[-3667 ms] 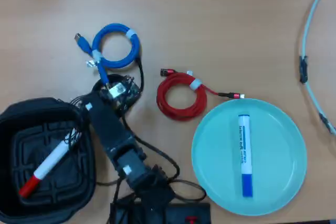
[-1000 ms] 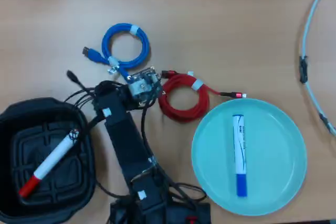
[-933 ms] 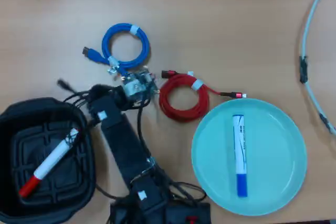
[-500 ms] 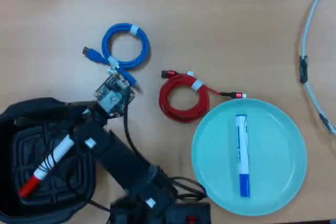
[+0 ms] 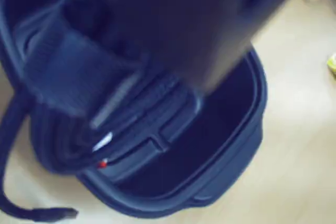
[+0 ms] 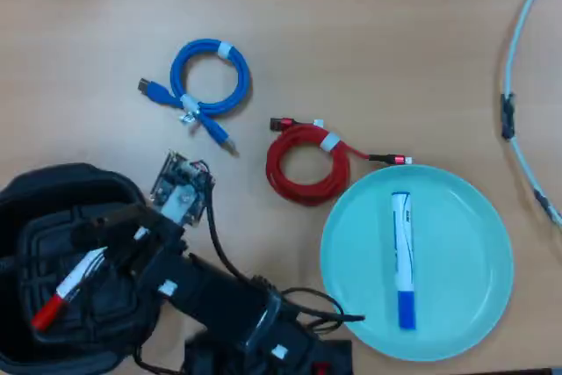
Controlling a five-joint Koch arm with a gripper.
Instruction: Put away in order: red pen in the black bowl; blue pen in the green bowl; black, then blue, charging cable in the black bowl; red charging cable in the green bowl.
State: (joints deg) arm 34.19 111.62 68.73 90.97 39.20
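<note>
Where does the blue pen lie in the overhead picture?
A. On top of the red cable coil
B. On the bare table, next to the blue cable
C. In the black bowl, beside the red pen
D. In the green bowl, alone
D. The blue pen lies inside the green bowl with nothing else in it, while the red pen is in the black bowl.

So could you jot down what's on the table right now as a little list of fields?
black ribbed plastic bowl: lower left in the overhead view, arm reaching over it
red-capped white marker: inside the black bowl
round pale green dish: lower right
blue-capped white marker: lying in the green dish
blue coiled cable: on the table
red coiled cable: on the table beside the green dish
gripper: over the black bowl
</note>
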